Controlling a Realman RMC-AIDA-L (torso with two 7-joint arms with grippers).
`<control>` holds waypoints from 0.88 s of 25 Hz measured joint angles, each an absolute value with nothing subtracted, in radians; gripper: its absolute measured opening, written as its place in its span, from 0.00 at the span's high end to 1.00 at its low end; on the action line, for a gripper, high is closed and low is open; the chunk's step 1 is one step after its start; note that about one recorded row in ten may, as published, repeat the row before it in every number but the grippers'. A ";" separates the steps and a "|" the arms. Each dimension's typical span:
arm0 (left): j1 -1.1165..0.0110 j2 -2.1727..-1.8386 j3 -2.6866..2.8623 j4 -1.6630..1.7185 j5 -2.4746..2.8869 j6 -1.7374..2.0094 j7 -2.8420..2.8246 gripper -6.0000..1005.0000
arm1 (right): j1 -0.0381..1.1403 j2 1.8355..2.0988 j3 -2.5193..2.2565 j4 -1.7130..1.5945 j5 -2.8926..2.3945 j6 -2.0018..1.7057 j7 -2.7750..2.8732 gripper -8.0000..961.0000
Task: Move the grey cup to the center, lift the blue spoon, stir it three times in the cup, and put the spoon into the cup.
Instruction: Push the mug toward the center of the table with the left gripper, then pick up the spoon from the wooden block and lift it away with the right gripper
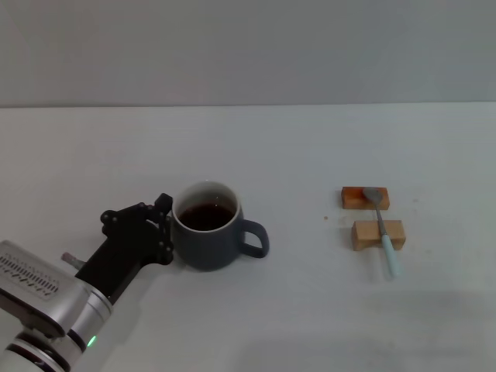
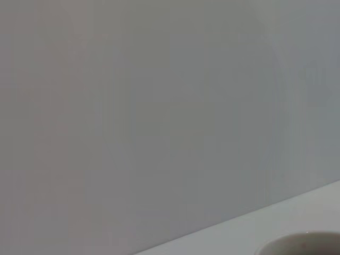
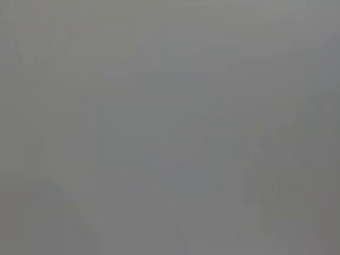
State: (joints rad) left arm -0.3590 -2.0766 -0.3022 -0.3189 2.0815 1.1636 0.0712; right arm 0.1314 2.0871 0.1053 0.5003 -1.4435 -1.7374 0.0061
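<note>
The grey cup (image 1: 208, 232) stands upright on the white table (image 1: 310, 310), left of the middle, with dark brown liquid inside and its handle pointing right. My left gripper (image 1: 166, 229) is right against the cup's left wall, low on the table. A pale curved rim (image 2: 308, 241), probably the cup's, shows at the edge of the left wrist view. The blue spoon (image 1: 384, 236) lies at the right across two wooden blocks, metal bowl on the far block and pale blue handle pointing toward me. The right gripper is out of view.
Two small wooden blocks hold the spoon, a far one (image 1: 353, 198) and a near one (image 1: 364, 235). A grey wall (image 1: 248, 46) runs behind the table's far edge. The right wrist view shows only plain grey.
</note>
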 joint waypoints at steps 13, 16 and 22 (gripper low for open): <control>-0.360 -2.074 -0.275 -0.330 2.078 1.164 0.077 1.00 | 0.138 2.083 0.071 0.535 -1.444 -1.712 0.006 0.28; -0.339 -2.070 -0.307 -0.325 2.076 1.168 0.077 1.00 | 0.141 2.083 0.052 0.535 -1.444 -1.711 0.006 0.28; -0.296 -2.069 -0.368 -0.299 2.074 1.178 0.078 1.00 | 0.151 2.087 0.008 0.534 -1.444 -1.709 0.003 0.28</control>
